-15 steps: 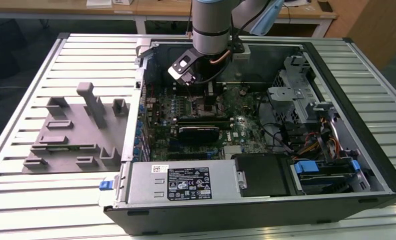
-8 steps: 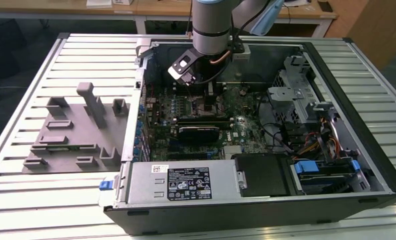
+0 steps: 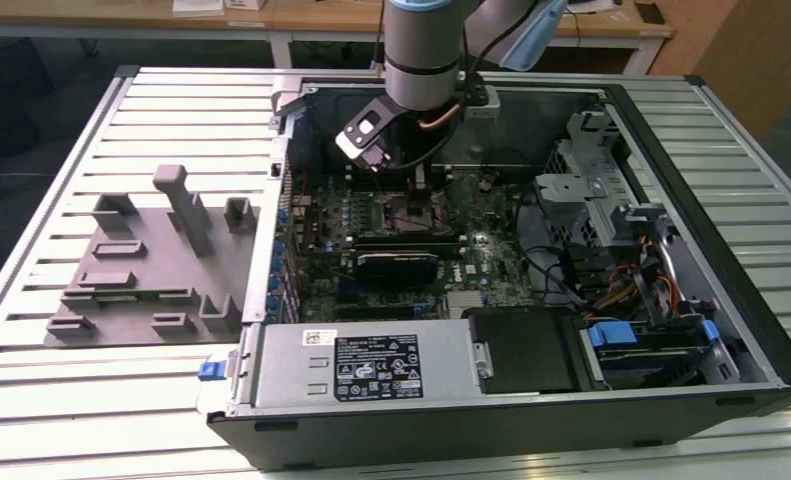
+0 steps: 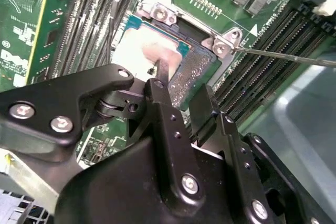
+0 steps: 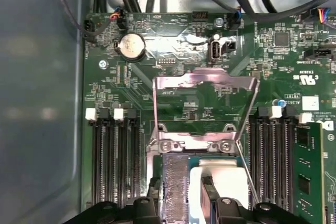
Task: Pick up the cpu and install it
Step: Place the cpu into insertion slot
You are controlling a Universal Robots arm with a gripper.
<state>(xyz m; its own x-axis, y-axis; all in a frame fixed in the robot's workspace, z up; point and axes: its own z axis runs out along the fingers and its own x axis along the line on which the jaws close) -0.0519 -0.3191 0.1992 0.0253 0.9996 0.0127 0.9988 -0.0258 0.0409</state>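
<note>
The cpu is a pale silvery square with a teal rim, lying off-centre on the open socket. It hides part of the socket, and the grey contact field shows beside it. My gripper is part open and not gripping the cpu, with a thin black fingertip lying against the chip's edge. In the first wrist view the cpu sits next to the bare contacts of the socket, with one gripper finger over it. In the exterior view the gripper reaches down into the computer case over the motherboard.
The socket's metal load plate stands flipped up, and its thin lever wire runs alongside. Memory slots flank the socket. A power supply and drive cage fill the case's near side. A grey fixture block lies at the exterior view's left.
</note>
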